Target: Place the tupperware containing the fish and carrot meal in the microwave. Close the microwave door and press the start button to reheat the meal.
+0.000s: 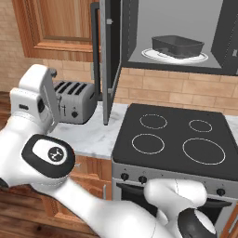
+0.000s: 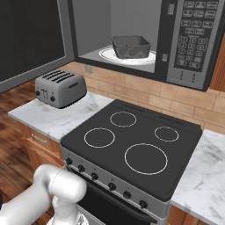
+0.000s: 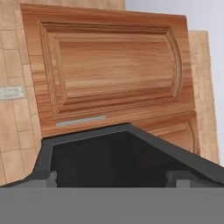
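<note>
Tupperware (image 1: 177, 46) is already inside the microwave (image 2: 132, 39), sitting on the round white turntable plate (image 1: 153, 54), so I judge the placing step done and the door next.

Going left to right: arm is folded far left, hand next to the toaster (image 1: 74, 101), presumably to get behind the microwave door (image 1: 105, 60), which stands swung out, edge-on in the left base view. Gripper is empty, jaws spread about as wide as they go. Stove (image 1: 172, 139) sits right of that, under the oven cavity, untouched.

View differences: the right base view gives me the keypad panel (image 2: 190, 39) on the microwave's right side, where I expect the start button. Hand view looks at the door's dark glass (image 3: 109, 162) from close up, with a wooden cabinet (image 3: 113, 70) beyond. Food inside the tub is too dim to make out.
</note>
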Controlling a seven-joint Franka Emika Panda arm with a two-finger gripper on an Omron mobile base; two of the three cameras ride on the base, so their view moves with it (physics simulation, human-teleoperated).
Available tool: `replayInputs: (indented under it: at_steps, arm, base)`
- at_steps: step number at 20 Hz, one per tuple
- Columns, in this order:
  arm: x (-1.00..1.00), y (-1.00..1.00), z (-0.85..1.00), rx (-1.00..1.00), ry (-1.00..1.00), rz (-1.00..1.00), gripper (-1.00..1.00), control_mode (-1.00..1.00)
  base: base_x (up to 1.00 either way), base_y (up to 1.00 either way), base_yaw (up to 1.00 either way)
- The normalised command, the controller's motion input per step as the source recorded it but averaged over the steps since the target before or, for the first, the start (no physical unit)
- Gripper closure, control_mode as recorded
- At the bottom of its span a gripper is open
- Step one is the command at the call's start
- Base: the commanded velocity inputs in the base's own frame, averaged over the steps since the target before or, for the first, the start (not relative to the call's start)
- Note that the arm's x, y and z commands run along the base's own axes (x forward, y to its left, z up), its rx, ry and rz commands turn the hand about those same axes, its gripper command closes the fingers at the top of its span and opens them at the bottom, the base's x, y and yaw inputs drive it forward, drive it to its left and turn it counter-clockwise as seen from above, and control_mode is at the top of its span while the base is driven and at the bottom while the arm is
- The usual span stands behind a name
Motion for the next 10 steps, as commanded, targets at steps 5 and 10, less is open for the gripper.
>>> replayInputs:
  at_steps: [5,10]
  arm:
    - [0.77,0.00,-0.06,0.00,0.01,-0.17,-1.00,-1.00]
    - [0.42,-0.25,-0.02,0.00,0.00,-0.18,-1.00,-1.00]
  base:
    - [0.00,0.00,0.00]
    - [0.00,0.00,0.00]
